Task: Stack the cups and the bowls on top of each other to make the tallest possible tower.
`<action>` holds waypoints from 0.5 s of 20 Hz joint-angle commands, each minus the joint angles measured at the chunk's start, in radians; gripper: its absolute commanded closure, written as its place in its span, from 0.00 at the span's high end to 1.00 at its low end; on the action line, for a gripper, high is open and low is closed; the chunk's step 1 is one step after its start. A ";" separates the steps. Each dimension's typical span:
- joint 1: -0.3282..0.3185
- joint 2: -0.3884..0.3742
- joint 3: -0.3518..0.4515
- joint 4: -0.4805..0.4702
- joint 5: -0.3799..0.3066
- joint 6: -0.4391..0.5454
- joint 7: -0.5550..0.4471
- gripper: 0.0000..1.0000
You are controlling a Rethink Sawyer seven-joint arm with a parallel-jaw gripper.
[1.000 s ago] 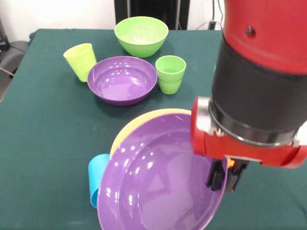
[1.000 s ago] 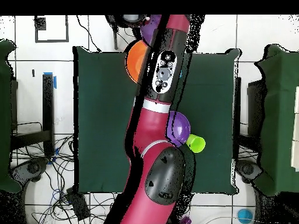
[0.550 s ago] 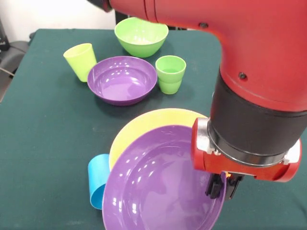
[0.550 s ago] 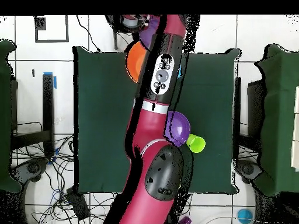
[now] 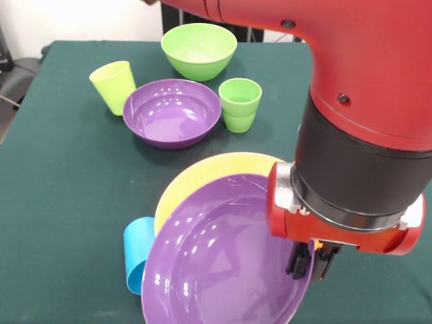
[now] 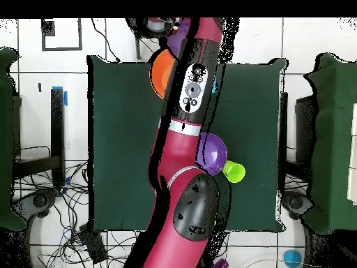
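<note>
The pincer pinches the right rim of a wide purple bowl, one finger inside the wall and one outside, and the bowl hangs tilted, its left edge low, over the yellowish bowl beneath it. Whether the two bowls touch cannot be told from the front. A sky-blue cup lies on its side just beside their left edge. At the far half of the worktop stand a second purple bowl, a green bowl, a yellow-green cup and a ridged green cup, all apart from the stack. In the overhead view the arm hides most of the stack; only an orange rim and a bit of purple show. Judgement: the step in hand is seating the held bowl. It should be levelled and centred over the lower rim before release; a tilted release risks it sliding off toward the blue cup.
</note>
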 commanded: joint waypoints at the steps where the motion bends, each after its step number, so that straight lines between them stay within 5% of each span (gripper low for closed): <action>1: -0.004 -0.064 -0.020 -0.040 -0.096 0.081 0.027 0.00; 10: -0.026 -0.119 -0.087 -0.003 0.027 0.185 0.019 0.00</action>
